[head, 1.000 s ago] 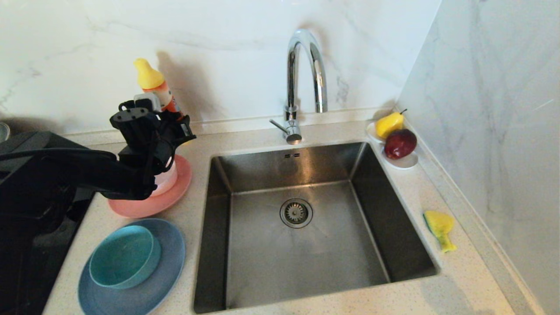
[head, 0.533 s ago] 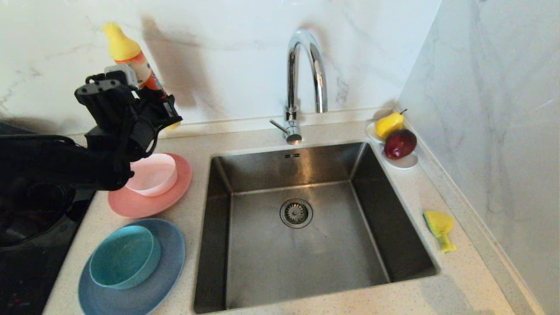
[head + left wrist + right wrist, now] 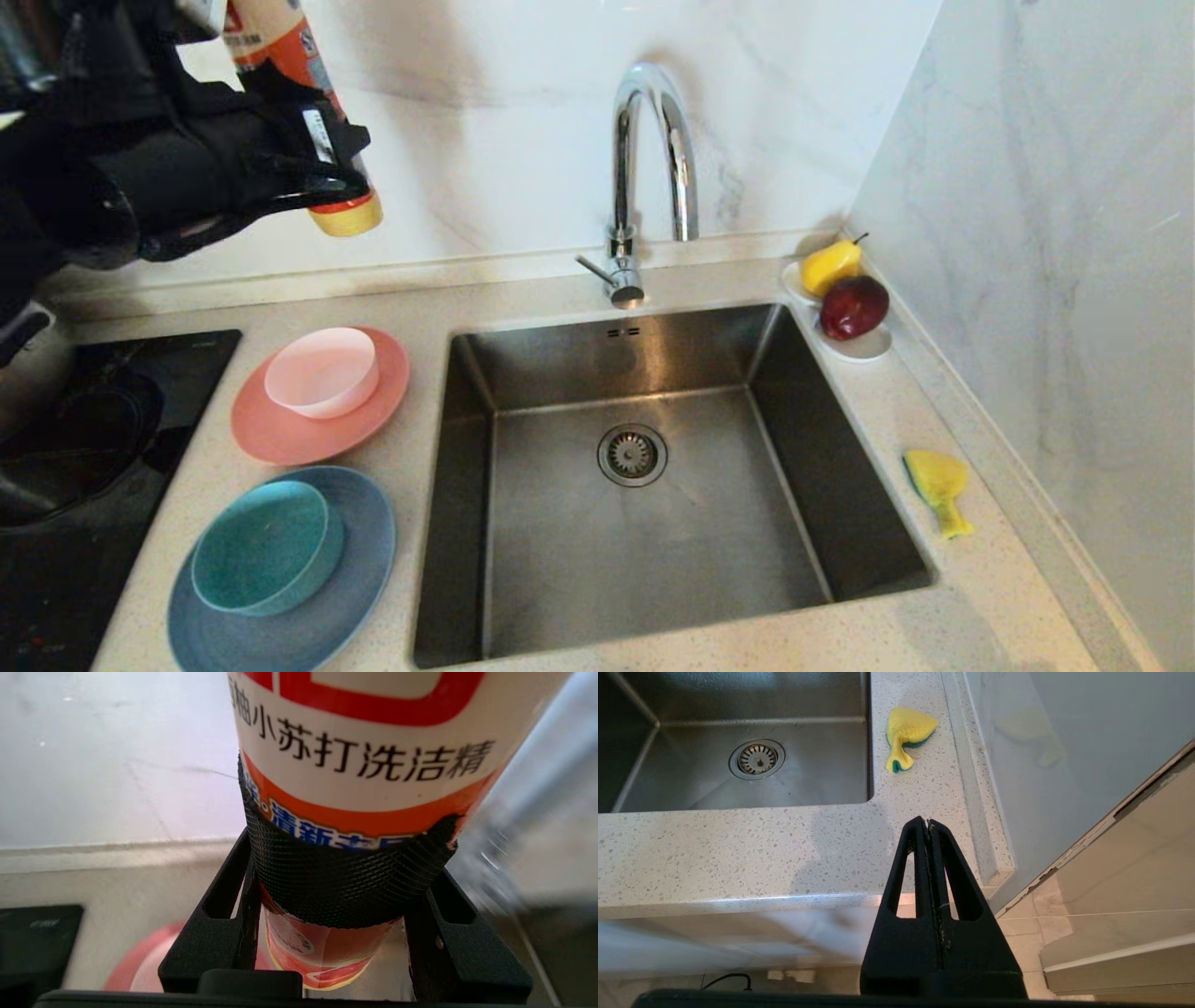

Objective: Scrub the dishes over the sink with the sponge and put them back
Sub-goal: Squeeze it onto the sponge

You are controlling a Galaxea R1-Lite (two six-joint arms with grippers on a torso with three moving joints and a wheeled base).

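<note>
Left gripper (image 3: 327, 914): fingers clamped on orange-and-white detergent bottle (image 3: 308, 112), raised above the counter's left. Right gripper (image 3: 928, 823): fingers pressed together, parked near the counter's front edge. Crumpled yellow-green sponge (image 3: 938, 485): right of steel sink (image 3: 653, 560).

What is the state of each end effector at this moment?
Left end effector: closed on the dish soap bottle, held up in the air by the wall.
Right end effector: shut, holding nothing, parked off the counter's front edge.

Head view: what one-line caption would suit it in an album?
Left hand lifts a dish soap bottle above the stacked dishes beside the sink.
</note>
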